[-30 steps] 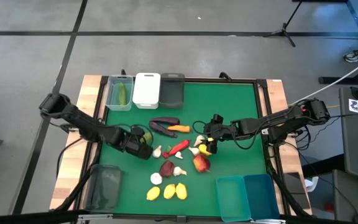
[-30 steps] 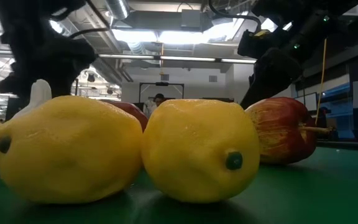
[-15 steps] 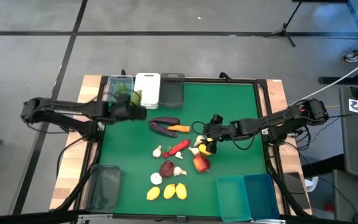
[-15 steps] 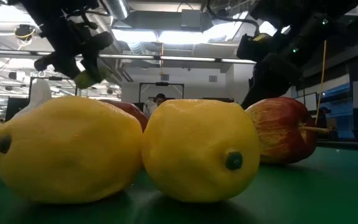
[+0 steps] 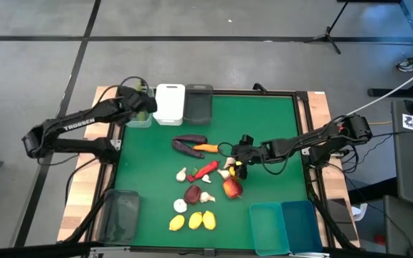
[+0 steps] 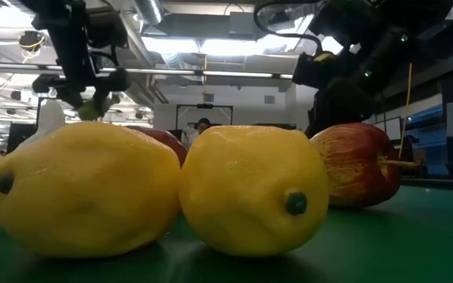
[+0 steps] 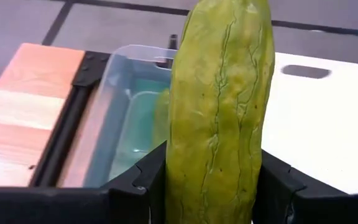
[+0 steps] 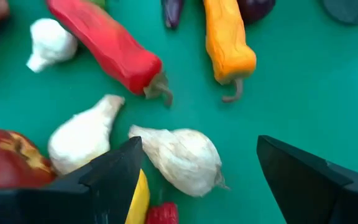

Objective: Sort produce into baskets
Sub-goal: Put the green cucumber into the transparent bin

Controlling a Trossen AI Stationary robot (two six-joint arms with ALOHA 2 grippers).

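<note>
Left wrist view: left pincer [image 7: 213, 186] is closed partway on a green cucumber [image 7: 219, 106], fingers on both flanks near its lower end, held upright over the clear bin [image 7: 126, 118] at the table's far-left corner. Another cucumber seems to lie in that bin already, though it's mostly hidden. The toy looks light, stiff and glossy, so prob. slippery; a mid-body grip across the narrow width suits it.

Right pincer [image 8: 197, 171] is wide open w/ nothing held, hovering over a garlic bulb [image 8: 182, 158] mid-table. Garlic is rounder, best taken across the fat part.

Count, high view: 6 bins; 3 lemons [image 5: 192, 220]; approx. 2 eggplants [image 5: 188, 143]; 1 orange pepper; 1 chili [image 5: 204, 170]; 6 garlic; 2 red fruits.
</note>
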